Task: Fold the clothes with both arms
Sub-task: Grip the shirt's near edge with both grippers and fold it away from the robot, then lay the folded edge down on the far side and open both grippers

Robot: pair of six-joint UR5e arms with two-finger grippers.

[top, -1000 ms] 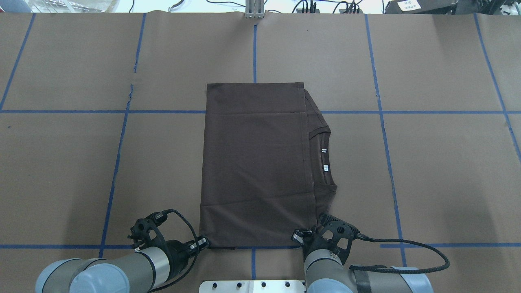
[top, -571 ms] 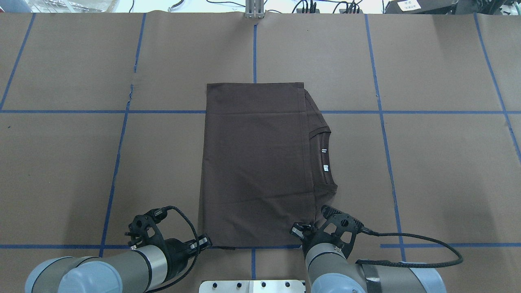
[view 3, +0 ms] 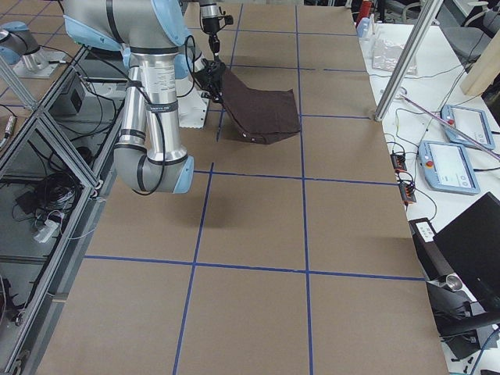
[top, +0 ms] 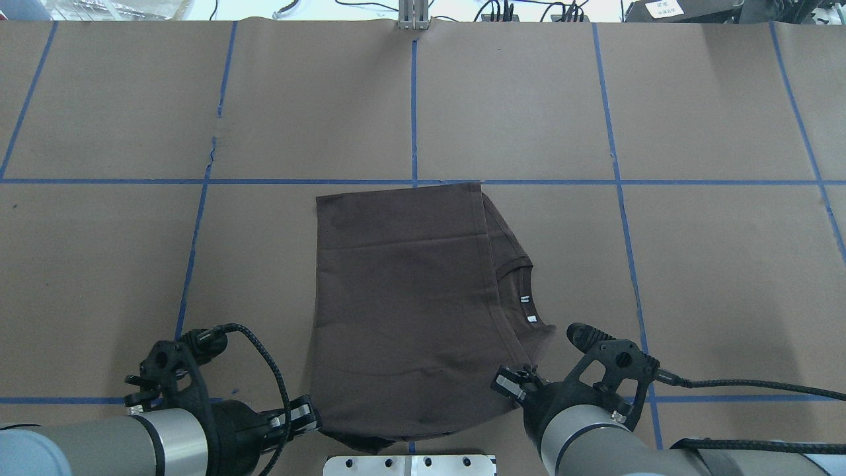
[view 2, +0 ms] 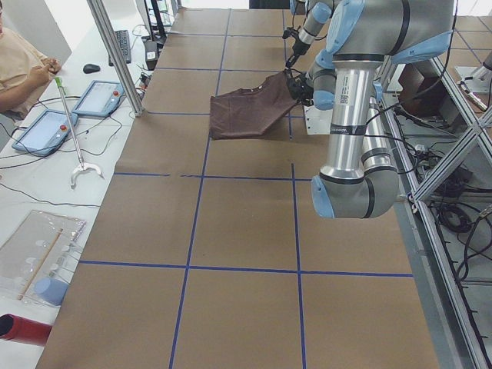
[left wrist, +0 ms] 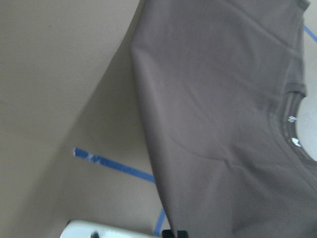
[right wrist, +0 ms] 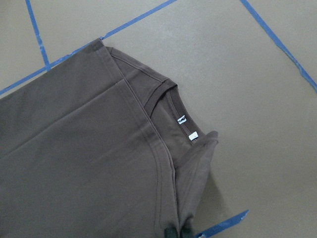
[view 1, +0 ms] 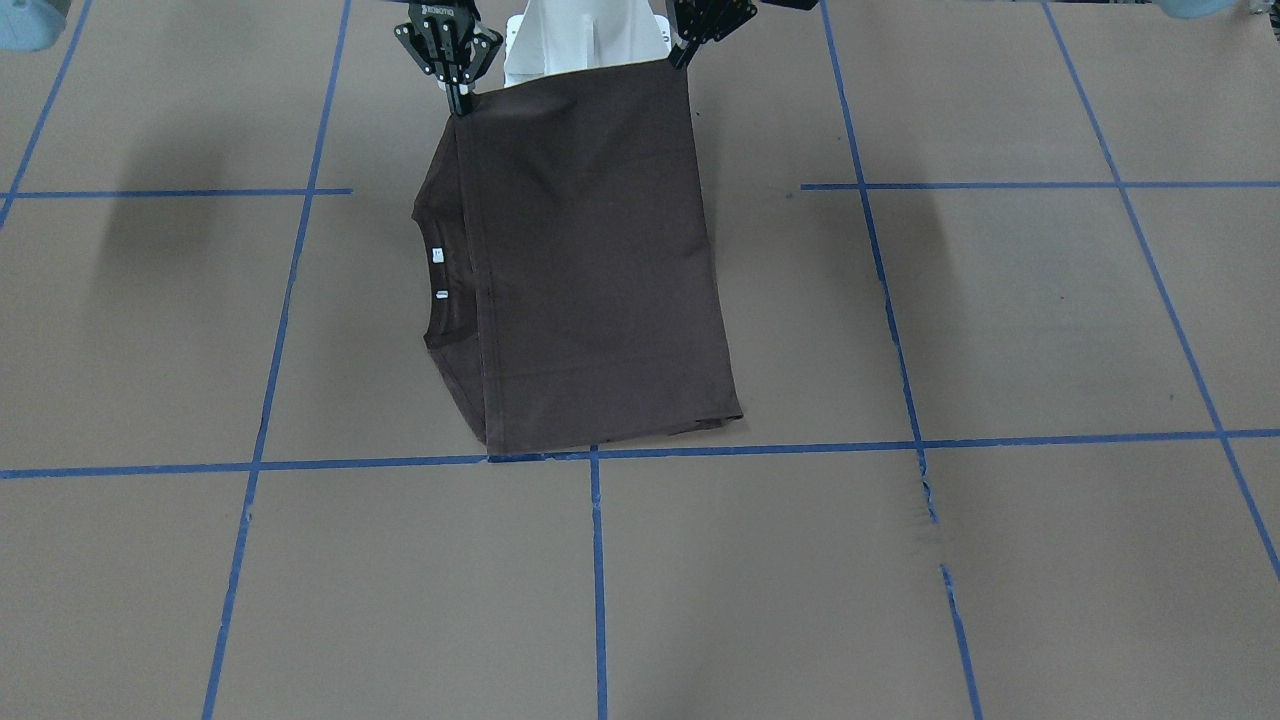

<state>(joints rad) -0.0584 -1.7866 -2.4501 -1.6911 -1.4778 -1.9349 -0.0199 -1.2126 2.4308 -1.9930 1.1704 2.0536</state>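
Note:
The dark brown T-shirt [top: 403, 297] lies folded lengthwise on the brown paper table, its ribbed collar and white labels [top: 525, 307] showing at its right side. Its near edge is lifted off the table at both corners; its far edge rests by the blue tape line. My left gripper [top: 309, 414] is shut on the near left corner. My right gripper [top: 510, 385] is shut on the near right corner, by the collar. In the front-facing view the shirt [view 1: 590, 260] hangs from the left gripper [view 1: 683, 55] and the right gripper [view 1: 460, 100]. The right wrist view shows the collar [right wrist: 185, 126].
The white pedestal base [top: 410, 465] sits just behind the lifted edge. Blue tape lines [top: 414, 99] grid the table. Tablets [view 2: 46, 127] and a seated person [view 2: 19, 65] are at the far operators' side, past a metal post [view 2: 115, 58].
Both grippers have risen almost straight up with the shirt's near corners. The whole shirt has slid toward the robot; its far edge now lies at the cross tape line.

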